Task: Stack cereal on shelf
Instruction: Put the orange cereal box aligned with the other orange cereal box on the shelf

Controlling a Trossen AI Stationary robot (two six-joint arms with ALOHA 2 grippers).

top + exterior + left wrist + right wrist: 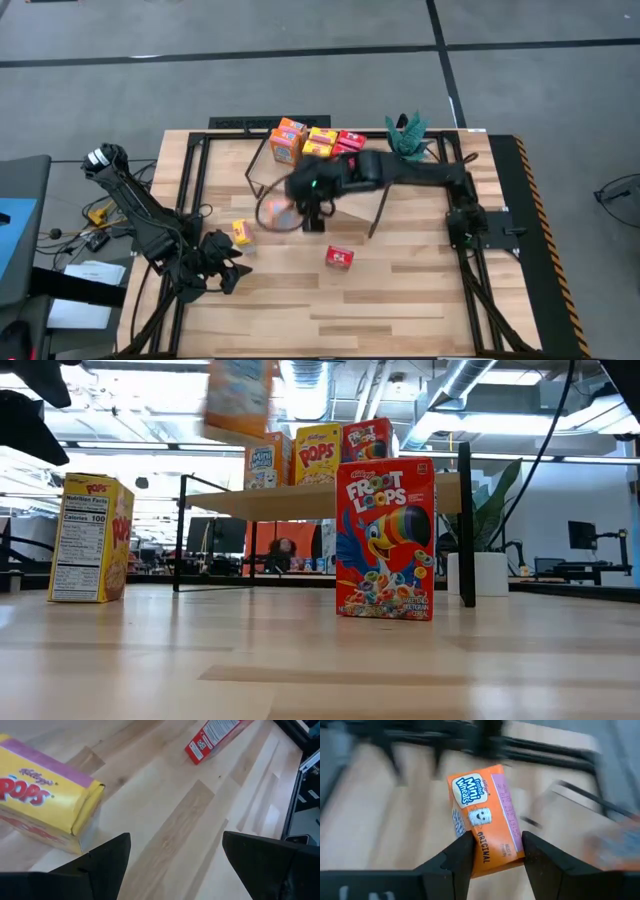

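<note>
My right gripper (492, 840) is shut on an orange Mini-Wheats cereal box (482, 822), held up in the air in front of the shelf (300, 502); the box shows blurred in the high view (275, 212) and at the top of the low view (240, 395). Several cereal boxes (315, 142) stand on the shelf. A yellow Pops box (240, 232) and a red Froot Loops box (339, 257) stand upright on the table. My left gripper (225, 265) waits open near the table's left near corner, beside the yellow box (45, 805). My right gripper pinches the orange box between its two fingers (457, 852), at the end printed "ORIGINAL" (487, 850), one finger on each narrow side. The printed front faces the wrist camera. The box is lifted clear of the table and sticks out beyond the fingertips.
A potted plant (405, 135) stands at the shelf's far right. Black frame rails (190, 190) run along the table's left and right sides. Bare tabletop (400, 300) lies toward the near edge.
</note>
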